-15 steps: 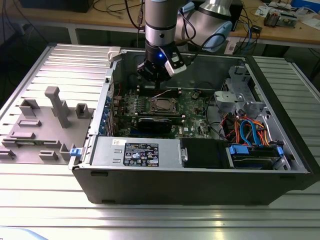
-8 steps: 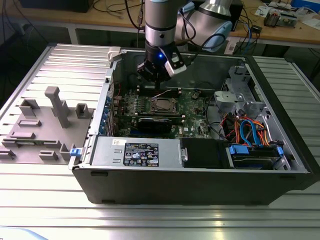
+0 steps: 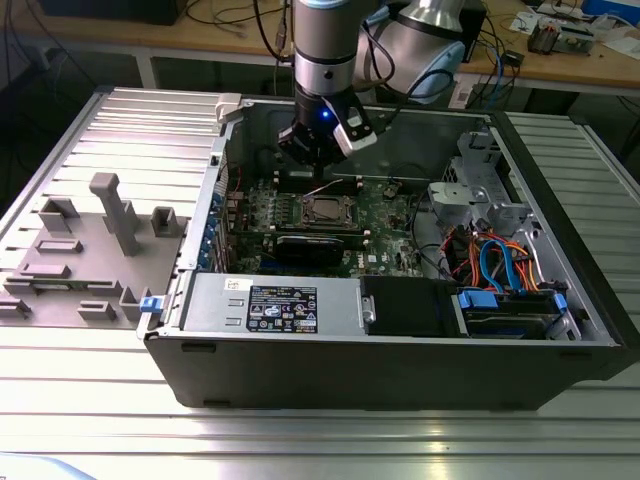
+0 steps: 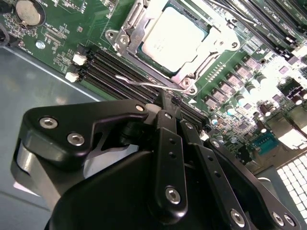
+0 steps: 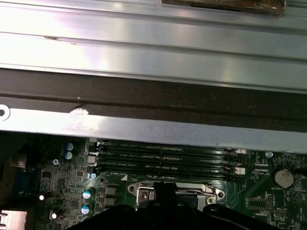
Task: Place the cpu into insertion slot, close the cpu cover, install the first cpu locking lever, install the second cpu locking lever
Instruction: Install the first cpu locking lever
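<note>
one arm (image 3: 325,50) drops straight down from above into the open computer case (image 3: 400,370), its gripper (image 3: 315,150) hanging over the far edge of the green motherboard (image 3: 390,215), just behind the socket in the exterior view. in the second wrist view the two black fingers (image 4: 165,129) are drawn together, their tips right at a thin wire locking lever (image 4: 144,82) standing up beside the memory slots (image 4: 110,67); whether they pinch it cannot be told. that view also shows the cpu (image 4: 172,38) lying flat in the insertion slot (image 4: 152,58) with the cpu cover (image 4: 130,29) down around it. the first wrist view looks the other way, across the memory slots to the case wall (image 5: 144,129), with a coin battery (image 5: 283,177) to one side.
</note>
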Controlling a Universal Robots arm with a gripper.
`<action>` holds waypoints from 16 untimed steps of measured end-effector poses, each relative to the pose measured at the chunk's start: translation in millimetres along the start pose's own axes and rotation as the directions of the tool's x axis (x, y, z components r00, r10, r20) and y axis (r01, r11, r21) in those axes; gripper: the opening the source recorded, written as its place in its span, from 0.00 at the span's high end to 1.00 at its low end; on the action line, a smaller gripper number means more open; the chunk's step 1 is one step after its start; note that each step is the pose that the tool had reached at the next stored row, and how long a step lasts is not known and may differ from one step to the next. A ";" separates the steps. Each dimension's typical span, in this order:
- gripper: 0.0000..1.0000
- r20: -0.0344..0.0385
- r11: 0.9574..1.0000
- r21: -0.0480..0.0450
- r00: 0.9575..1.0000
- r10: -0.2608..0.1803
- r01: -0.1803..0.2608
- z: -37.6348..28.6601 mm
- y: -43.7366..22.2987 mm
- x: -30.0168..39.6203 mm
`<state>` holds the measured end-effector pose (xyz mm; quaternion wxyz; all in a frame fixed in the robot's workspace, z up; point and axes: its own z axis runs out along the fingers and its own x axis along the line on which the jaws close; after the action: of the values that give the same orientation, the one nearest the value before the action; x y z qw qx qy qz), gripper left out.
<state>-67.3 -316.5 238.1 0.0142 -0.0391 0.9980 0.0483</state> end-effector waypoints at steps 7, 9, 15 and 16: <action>0.89 0.000 1.000 0.000 1.000 0.000 0.000 3.4 0.2 -6.3; 0.89 0.000 1.000 0.000 1.000 0.001 -0.001 4.5 0.8 -7.7; 0.89 0.001 1.000 0.000 1.000 0.007 -0.007 7.7 4.5 -11.7; 0.89 0.001 1.000 0.000 1.000 0.010 -0.010 8.1 4.4 -12.3</action>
<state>-55.2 -310.4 230.8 0.0144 -0.0342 0.9982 0.0481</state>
